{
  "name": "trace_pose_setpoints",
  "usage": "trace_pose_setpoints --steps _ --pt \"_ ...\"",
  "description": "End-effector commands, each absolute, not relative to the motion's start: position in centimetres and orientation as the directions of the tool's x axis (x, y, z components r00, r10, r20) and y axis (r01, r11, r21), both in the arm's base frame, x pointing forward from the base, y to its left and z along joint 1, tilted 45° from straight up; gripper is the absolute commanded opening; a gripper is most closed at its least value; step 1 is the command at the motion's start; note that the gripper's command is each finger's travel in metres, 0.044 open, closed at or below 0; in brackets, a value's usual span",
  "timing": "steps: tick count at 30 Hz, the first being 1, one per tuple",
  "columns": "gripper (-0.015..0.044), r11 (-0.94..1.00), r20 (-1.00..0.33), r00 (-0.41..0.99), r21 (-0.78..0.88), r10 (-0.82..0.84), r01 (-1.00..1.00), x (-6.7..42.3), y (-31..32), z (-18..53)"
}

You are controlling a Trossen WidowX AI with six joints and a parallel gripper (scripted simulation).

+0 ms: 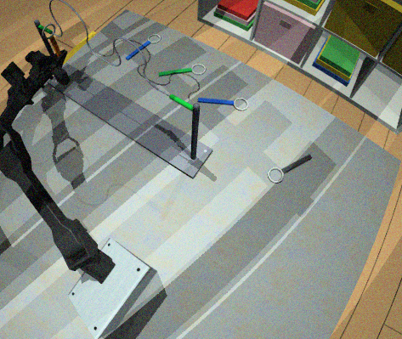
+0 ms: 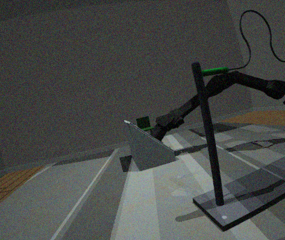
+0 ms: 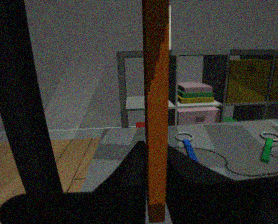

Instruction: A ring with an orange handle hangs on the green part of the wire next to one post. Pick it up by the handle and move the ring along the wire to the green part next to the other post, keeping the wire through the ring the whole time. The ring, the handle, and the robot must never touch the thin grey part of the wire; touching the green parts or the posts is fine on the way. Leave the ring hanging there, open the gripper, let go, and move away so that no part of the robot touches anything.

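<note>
Matt black pincer casing at 10 o'clock; smooth matt orange handle; thin grey metal-looking wire; brushed grey base plate; wood-plank floor; patchwork grey matt worktop.

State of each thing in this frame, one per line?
gripper: shut on the orange handle.
orange handle: upright, clamped.
ring: hanging on the green wire part by the far post.
near post: upright, green part bare.
spare rings: lying flat on the mat.
</note>
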State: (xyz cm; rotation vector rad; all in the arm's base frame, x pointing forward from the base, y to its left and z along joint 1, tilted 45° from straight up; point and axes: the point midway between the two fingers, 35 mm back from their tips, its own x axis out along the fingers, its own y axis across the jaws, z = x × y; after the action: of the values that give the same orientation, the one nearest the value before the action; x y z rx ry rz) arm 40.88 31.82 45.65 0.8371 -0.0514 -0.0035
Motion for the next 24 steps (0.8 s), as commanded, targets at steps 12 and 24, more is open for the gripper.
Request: trace_pose_setpoints --steps 12,24 --pt "-0.0150 0.673 0.044 0.999 0.740 -0.019 -0.020 40.81 31.77 45.76" --pt "-0.0150 0.673 0.000 1.000 0.739 0.030 -0.021 40.04 31.49 45.52"
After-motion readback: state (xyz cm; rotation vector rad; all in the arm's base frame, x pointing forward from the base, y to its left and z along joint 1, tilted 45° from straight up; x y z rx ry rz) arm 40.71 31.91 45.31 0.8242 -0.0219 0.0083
